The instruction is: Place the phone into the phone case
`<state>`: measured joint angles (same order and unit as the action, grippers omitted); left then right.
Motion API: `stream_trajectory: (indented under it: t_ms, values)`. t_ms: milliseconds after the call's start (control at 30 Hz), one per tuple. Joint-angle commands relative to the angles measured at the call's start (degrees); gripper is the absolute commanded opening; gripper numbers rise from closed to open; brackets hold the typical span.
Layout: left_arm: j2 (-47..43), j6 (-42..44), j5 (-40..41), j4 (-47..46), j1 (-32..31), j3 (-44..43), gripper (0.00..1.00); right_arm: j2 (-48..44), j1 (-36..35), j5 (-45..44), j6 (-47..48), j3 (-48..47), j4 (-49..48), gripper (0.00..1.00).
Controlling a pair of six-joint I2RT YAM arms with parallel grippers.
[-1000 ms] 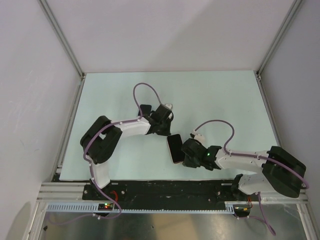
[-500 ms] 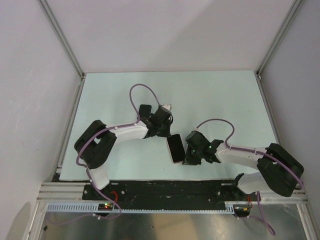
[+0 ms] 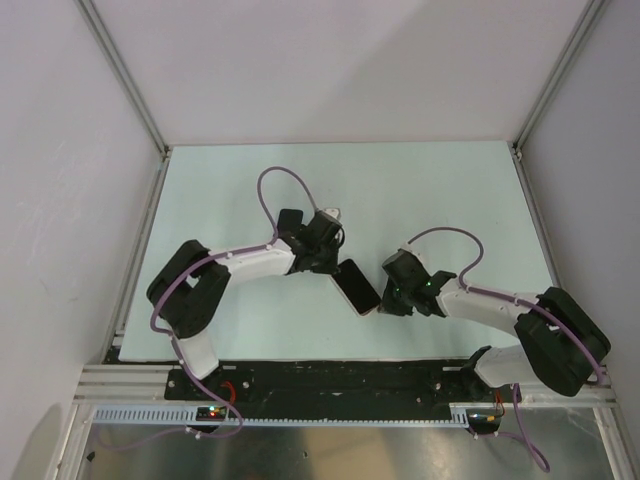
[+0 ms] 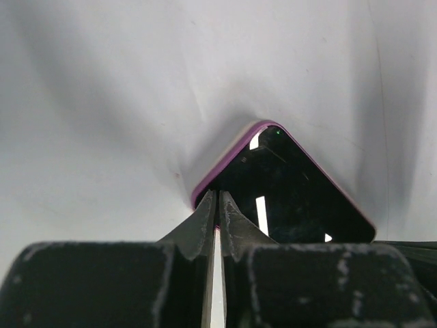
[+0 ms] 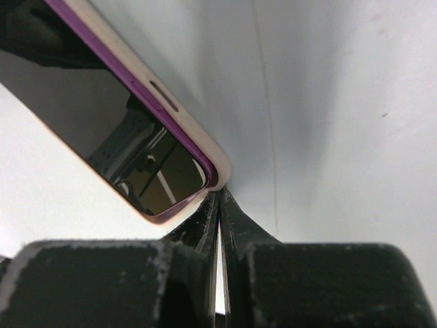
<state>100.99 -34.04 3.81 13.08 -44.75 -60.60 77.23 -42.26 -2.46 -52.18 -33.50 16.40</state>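
The left gripper (image 4: 217, 199) has its 2 fingers (image 4: 235, 229) pressed together. Only a hairline slit shows between them and nothing is held in it. The joined tips meet the rim of the phone (image 4: 287, 195) at the end nearest that wrist camera. The right gripper (image 5: 218, 198) is the same: clenched on nothing, its 2 tips side by side and touching the rim at a rounded corner of the phone's other end.

The phone lies glossy side up on the table (image 3: 450, 190), between the 2 grippers. In the overhead view it sits on a slant, its far end toward the left gripper and its near end toward the right one. The black face mirrors lights and the dark gripper bodies. A thin purple lip runs round the face, with a pale band outside it. On the long side seen from the right wrist, the pale band has a narrow slot in it. Whether lip and band belong to the phone itself I cannot tell.

Both arms reach inward over the table from its near edge, the left from the left and the right from the right. Each has a purple cable (image 3: 275, 180) looping up by its wrist. Pale walls stand round the table on 3 sides.
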Motion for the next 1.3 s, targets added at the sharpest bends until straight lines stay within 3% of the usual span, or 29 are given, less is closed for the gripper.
stream_trajectory:
  t_ms: [0,200,467,733,900,1267]
  values:
    - [-1.03,1.05,0.26,1.66,2.93,-2.98,0.08,0.07,2.62,-11.64,2.47,-0.96,0.97,0.07]
    - [-5.5,2.61,1.49,2.59,4.6,-4.74,0.13,1.55,6.2,-11.52,4.33,-1.82,0.11,0.07]
    - [1.28,1.44,2.35,3.61,7.21,-7.46,0.09,5.85,9.01,-10.12,7.36,-7.29,0.59,0.07]
    - [6.22,1.52,-0.02,3.66,6.06,-8.82,0.05,-0.49,7.91,-10.96,5.0,-3.76,3.95,0.07]
    - [6.9,0.63,-0.46,3.6,4.51,-8.49,0.02,-4.47,3.72,-9.86,1.92,-1.02,3.72,0.07]
    - [5.73,-1.73,0.78,3.53,0.93,-5.9,0.0,0.77,1.41,-6.95,-0.17,-0.61,-1.76,0.07]
